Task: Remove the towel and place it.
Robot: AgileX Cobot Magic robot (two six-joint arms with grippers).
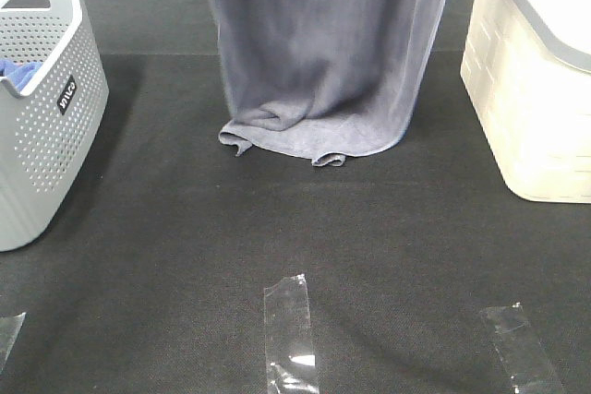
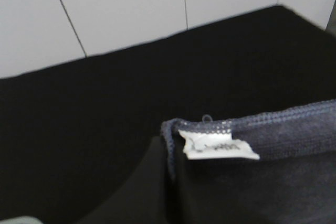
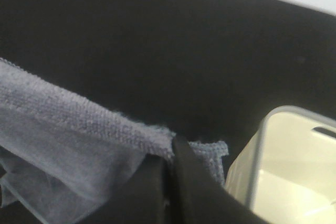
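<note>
The slate grey-blue terry towel (image 1: 323, 53) hung as a broad sheet over the far middle of the black cloth-covered desk (image 1: 185, 256). Its long axis ran upright and its lower hem was bunched on the surface. A cream plastic bin (image 1: 526, 108) stood at the right edge and a grey perforated basket (image 1: 42, 126) at the left.

The towel dropped straight down from both holds. The right pincer (image 3: 169, 161) was closed tight on one top corner, close by the bin, so that arm seemed nearer to a likely drop. The left pincer (image 2: 167, 150) looked clamped on the other corner, beside the small white tag (image 2: 218, 148).
</note>
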